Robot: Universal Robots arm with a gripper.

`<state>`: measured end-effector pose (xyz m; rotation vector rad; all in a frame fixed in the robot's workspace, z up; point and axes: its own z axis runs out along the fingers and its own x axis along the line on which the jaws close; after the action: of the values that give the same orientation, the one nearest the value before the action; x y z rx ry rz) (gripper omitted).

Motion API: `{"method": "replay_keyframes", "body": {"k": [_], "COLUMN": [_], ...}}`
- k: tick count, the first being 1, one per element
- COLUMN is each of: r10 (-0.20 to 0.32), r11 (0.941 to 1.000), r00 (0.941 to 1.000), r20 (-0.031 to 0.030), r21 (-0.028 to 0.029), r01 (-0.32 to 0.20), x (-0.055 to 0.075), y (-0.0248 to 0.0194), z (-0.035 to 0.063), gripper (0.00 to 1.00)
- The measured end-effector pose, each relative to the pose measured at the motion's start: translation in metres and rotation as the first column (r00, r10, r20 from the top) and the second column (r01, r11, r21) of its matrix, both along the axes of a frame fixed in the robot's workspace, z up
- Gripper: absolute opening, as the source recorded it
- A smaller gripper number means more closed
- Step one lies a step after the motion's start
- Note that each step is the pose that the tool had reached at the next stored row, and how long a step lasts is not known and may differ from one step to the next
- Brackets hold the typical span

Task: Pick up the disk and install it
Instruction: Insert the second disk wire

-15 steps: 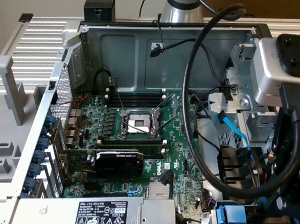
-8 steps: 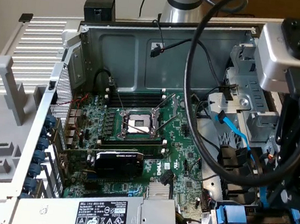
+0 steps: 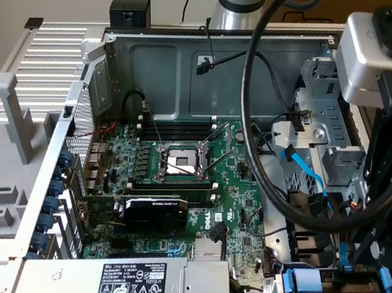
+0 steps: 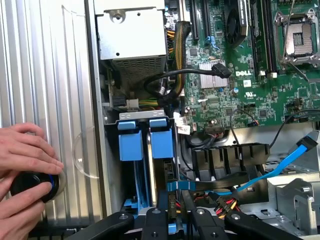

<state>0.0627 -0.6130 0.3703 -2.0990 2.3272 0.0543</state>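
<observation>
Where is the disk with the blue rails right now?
The disk sits down in the drive bay, in its blue caddy. In the exterior view, that bay is at the lower right corner, right of the motherboard.

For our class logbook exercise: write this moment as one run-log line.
gripper: by the drive bay, not holding the disk | disk: in the drive bay, in its blue caddy | person's hands: on black knob

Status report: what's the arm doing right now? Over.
Gripper by the drive bay, not holding the disk. Cables close by. Person's hand on case edge.
</observation>
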Motion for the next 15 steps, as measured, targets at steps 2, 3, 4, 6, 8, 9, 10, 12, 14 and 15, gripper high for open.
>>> {"method": "replay_keyframes", "body": {"k": [2,3,4,6,8,9,10,12,14,15], "r10": [-0.001,-0.001,-0.001,-0.001,-0.001,-0.001,-0.001,-0.001,-0.001,-0.001], "r11": [1.0,1.0,1.0,1.0,1.0,1.0,1.0,1.0,1.0,1.0], "r00": [1.0,1.0,1.0,1.0,1.0,1.0,1.0,1.0,1.0,1.0], "r20": [0.0025,0.0033,0.0038,0.0045,0.0056,0.0065,0.007,0.0072,0.0074,0.0074], "r21": [0.0,-0.0001,0.0,0.0,0.0001,0.0002,0.0002,0.0001,0.0,0.0001], "r01": [0.001,0.001,0.001,0.001,0.001,0.001,0.001,0.001,0.001,0.001], "x": [-0.001,-0.001,-0.001,-0.001,-0.001,-0.001,-0.001,-0.001,-0.001,-0.001], "y": [0.0,0.0,0.0,0.0,0.0,-0.0001,-0.0001,0.0,0.0,0.0], "z": [0.002,0.0036,0.0056,0.0101,0.0133,0.0137,0.0136,0.0138,0.0137,0.0137], "gripper": [0.25,0.25,0.25,0.25,0.25,0.25,0.25,0.25,0.25,0.25]}}
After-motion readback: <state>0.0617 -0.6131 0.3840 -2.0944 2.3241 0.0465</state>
